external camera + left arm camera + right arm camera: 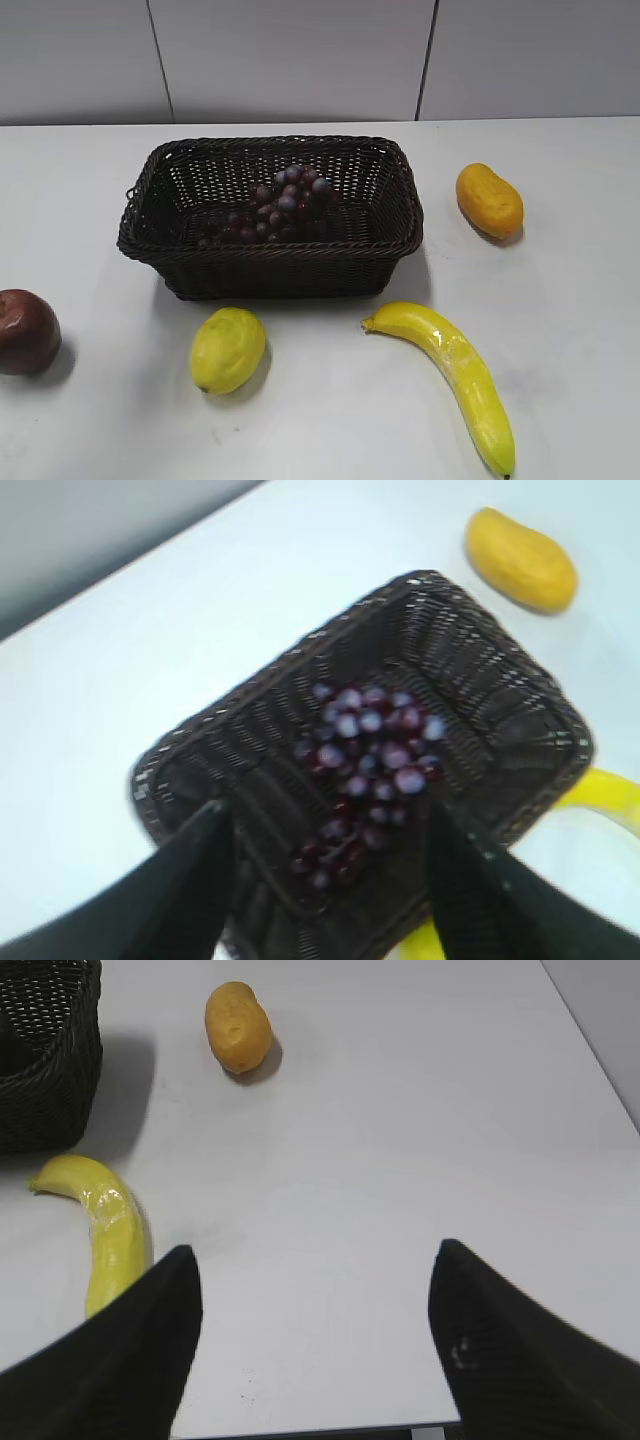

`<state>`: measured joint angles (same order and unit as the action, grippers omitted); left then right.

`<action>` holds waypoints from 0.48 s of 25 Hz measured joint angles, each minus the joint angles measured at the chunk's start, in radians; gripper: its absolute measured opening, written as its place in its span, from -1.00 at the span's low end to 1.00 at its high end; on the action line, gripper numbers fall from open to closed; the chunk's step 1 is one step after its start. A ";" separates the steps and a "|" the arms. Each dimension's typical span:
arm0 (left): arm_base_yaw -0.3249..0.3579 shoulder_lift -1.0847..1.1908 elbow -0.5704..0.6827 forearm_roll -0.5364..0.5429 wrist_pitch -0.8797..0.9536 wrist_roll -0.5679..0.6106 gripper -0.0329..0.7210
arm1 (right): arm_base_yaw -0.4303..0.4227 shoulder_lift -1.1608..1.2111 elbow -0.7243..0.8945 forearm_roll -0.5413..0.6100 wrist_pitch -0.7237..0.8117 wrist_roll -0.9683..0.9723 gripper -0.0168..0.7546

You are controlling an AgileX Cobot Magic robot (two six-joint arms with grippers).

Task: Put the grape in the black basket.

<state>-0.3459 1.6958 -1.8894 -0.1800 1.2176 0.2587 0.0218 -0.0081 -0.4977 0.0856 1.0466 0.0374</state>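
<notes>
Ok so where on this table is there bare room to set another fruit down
The widest bare patch is the table's right side, between the mango and banana, out to the edge. Also free: the left stretch between basket and apple. It is crowded along the basket's front, by the lemon and the banana's stem, and the grapes fill the basket's middle.

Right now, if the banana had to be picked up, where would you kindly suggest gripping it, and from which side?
Grip the banana across its thick middle, coming straight down from above. It lies flat and clear of the black basket and lemon, and both ends taper.
</notes>
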 joint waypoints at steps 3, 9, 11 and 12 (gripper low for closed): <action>0.080 -0.045 0.010 0.039 0.000 -0.052 0.61 | 0.000 0.000 0.000 0.000 0.000 0.000 0.44; 0.247 -0.185 0.195 0.050 -0.001 -0.070 0.56 | 0.000 0.000 0.000 0.000 0.000 0.000 0.44; 0.300 -0.238 0.308 0.055 0.000 -0.070 0.56 | 0.000 0.000 0.000 0.000 0.000 0.000 0.44; 0.328 -0.268 0.359 0.059 0.000 -0.070 0.56 | 0.000 0.000 0.000 0.000 0.000 0.000 0.44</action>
<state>-0.0177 1.4281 -1.5301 -0.1210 1.2176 0.1885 0.0218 -0.0081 -0.4977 0.0856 1.0466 0.0374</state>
